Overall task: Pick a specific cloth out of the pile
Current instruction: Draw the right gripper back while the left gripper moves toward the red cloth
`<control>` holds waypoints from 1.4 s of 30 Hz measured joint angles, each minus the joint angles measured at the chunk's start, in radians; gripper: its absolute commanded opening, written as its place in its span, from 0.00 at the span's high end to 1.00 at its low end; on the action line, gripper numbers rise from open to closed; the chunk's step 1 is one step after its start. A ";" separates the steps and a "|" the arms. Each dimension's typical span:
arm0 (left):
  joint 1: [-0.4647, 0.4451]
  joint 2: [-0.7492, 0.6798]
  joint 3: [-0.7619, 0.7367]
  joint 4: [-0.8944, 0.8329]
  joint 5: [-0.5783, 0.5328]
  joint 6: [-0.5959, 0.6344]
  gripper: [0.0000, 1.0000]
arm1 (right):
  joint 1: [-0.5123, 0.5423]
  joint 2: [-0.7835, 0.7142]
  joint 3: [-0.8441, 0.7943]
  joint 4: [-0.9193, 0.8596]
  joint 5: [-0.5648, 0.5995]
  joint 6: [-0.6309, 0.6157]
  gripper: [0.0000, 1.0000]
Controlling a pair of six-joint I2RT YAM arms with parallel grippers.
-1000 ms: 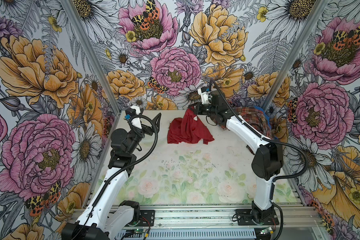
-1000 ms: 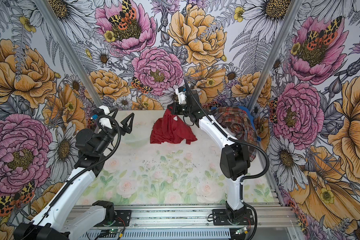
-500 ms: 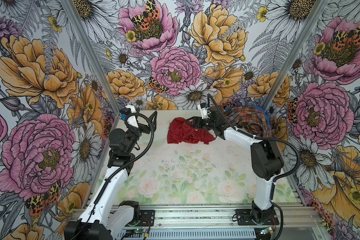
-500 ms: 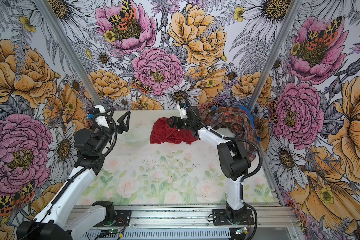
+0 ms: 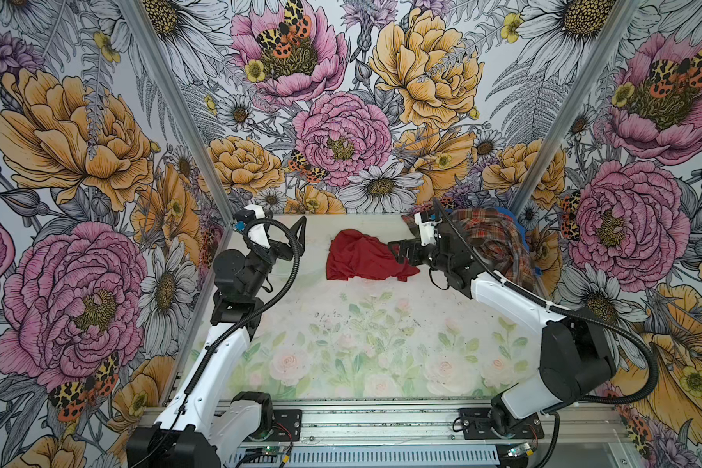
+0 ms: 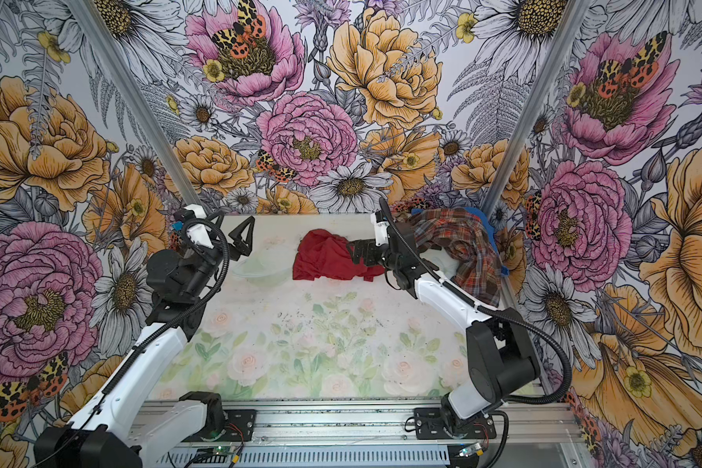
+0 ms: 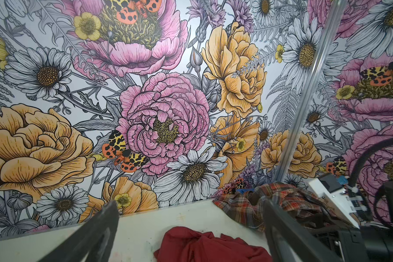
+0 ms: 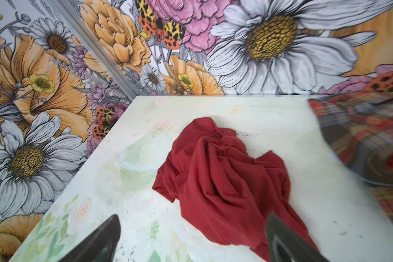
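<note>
**Red shirt lies free below the right gripper's fingertips**

While the dark-red shirt (image 5: 363,255) lies crumpled near the table's (image 5: 341,332) far edge, apart from the plaid pile (image 5: 499,243) in the far right corner, the right gripper (image 5: 400,253) hovers well above its right part, jaws wide and holding nothing. Its long axis runs roughly parallel to that far edge. Also spread and empty, the left gripper (image 5: 296,239) hangs raised toward the far left corner, farther off, so the right arm is nearer.
</note>
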 measured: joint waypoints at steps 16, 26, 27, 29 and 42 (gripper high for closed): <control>-0.126 0.253 0.154 -0.303 -0.092 0.032 0.01 | -0.047 -0.330 -0.559 0.330 0.349 -0.052 0.01; -0.152 0.388 0.243 -0.418 -0.107 0.019 0.03 | -0.047 -0.280 -0.525 0.393 0.288 -0.029 0.01; -0.159 0.389 0.245 -0.426 -0.111 0.021 0.03 | -0.047 -0.280 -0.524 0.392 0.280 -0.029 0.01; -0.167 0.389 0.246 -0.436 -0.114 0.023 0.03 | -0.047 -0.280 -0.524 0.392 0.269 -0.029 0.01; -0.211 0.348 0.246 -0.454 -0.164 0.068 0.01 | -0.045 -0.331 -0.572 0.404 0.250 0.019 0.02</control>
